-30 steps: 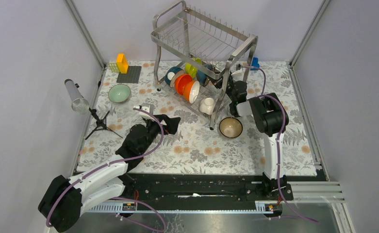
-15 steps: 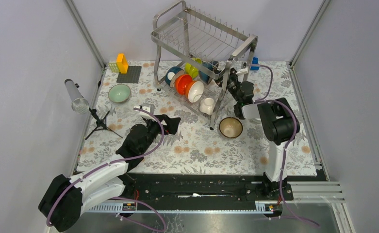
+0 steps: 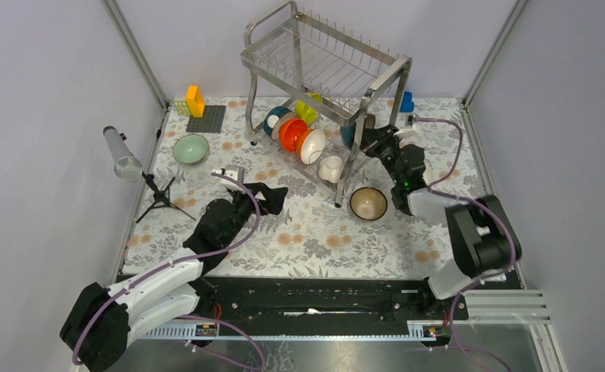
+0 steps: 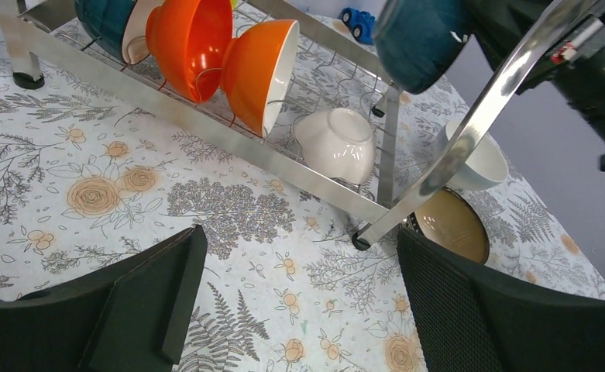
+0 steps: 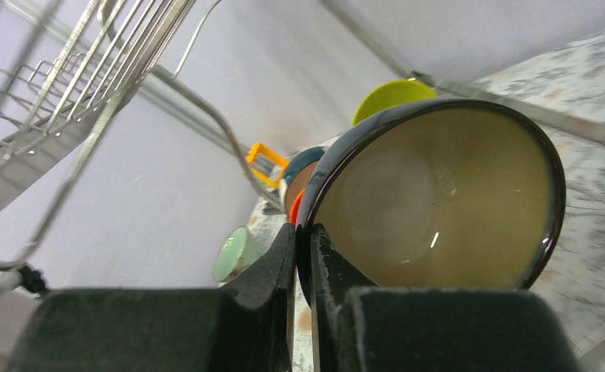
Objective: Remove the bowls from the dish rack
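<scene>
The counter point(image 3: 314, 240) is covered with a white cloth that has grey leaves and orange flowers on it. Plain pale grey walls stand all around, with metal posts in the back corners.

The shiny dish rack point(image 3: 324, 68) stands at the back of the cloth. On its bottom shelf are two orange bowls point(image 4: 229, 54), a blue bowl point(image 3: 274, 120), a yellow-green bowl point(image 3: 305, 111) and a white bowl point(image 4: 338, 143) lying on its side.

The right fingers point(image 5: 276, 263) pinch the rim of a dark blue bowl point(image 5: 438, 194), with one finger inside it and one outside. This bowl is up in the air at the right end of the rack.

The left fingers point(image 4: 159, 287) are spread wide and hold nothing. They are well above the cloth in front of the rack.

A brown-gold bowl point(image 3: 369, 203) sits on the cloth by the rack's front leg, with another white bowl point(image 4: 485, 163) just behind it. A pale green bowl point(image 3: 190, 149) sits far to the left. A yellow block point(image 3: 195, 101) stands on a dark mat point(image 3: 206, 119) in the back left corner. A small blue toy point(image 3: 407, 101) is at the back right. A silver tube on a little black stand point(image 3: 125, 155) is at the left edge.
</scene>
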Robot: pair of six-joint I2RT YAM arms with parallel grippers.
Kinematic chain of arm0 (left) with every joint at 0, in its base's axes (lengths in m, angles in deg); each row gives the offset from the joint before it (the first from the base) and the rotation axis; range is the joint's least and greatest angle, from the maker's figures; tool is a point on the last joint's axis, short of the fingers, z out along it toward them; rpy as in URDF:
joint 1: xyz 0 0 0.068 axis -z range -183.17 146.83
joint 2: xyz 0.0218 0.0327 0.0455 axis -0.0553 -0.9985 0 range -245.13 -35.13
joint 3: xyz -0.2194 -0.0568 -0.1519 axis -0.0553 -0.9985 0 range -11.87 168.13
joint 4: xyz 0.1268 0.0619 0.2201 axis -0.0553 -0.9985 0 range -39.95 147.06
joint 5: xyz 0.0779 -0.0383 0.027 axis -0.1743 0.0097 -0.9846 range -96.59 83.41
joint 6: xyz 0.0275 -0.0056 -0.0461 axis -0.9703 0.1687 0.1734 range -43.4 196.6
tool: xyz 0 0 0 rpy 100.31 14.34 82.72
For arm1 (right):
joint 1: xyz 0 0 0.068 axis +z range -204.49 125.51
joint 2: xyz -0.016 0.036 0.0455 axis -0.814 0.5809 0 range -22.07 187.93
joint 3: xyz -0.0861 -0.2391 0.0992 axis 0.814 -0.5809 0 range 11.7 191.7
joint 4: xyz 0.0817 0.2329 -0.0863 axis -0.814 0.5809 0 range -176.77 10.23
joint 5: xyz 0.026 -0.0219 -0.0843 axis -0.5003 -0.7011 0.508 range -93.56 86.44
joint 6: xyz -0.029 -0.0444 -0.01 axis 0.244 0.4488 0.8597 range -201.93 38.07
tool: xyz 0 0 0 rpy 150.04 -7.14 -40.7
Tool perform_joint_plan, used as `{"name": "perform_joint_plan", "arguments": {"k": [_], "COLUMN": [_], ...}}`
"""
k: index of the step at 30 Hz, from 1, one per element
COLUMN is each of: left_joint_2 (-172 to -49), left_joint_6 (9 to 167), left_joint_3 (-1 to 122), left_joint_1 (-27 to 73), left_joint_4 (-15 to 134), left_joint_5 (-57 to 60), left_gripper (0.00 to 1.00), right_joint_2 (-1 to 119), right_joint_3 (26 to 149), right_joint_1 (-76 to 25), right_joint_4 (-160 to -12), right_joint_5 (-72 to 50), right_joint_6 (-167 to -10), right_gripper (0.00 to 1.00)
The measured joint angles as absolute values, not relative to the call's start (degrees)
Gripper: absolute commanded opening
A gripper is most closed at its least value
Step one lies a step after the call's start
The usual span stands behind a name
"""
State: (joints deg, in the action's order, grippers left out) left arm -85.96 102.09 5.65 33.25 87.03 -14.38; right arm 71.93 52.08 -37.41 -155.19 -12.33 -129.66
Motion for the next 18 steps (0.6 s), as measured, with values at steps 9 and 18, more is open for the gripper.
{"name": "perform_joint_plan", "arguments": {"k": [9, 18], "left_joint_2": [-76.3, -62.4], "left_joint_6": [111.1, 126.4], "left_joint_3": [9.7, 22.5], "left_joint_1": [33.3, 33.3], "left_joint_4": [80.0, 72.0], "left_joint_5": [-7.9, 0.1], "left_gripper": [0.99, 0.99], "right_joint_2": [44.4, 37.4], "right_joint_3": [51.3, 59.2], "right_joint_1": [-37.4, -37.7], "right_joint_4": [-116.2, -76.7], "right_joint_5": [-0.3, 10.4], "right_joint_6": [-118.5, -107.6], "right_gripper": [0.00, 0.00]}}
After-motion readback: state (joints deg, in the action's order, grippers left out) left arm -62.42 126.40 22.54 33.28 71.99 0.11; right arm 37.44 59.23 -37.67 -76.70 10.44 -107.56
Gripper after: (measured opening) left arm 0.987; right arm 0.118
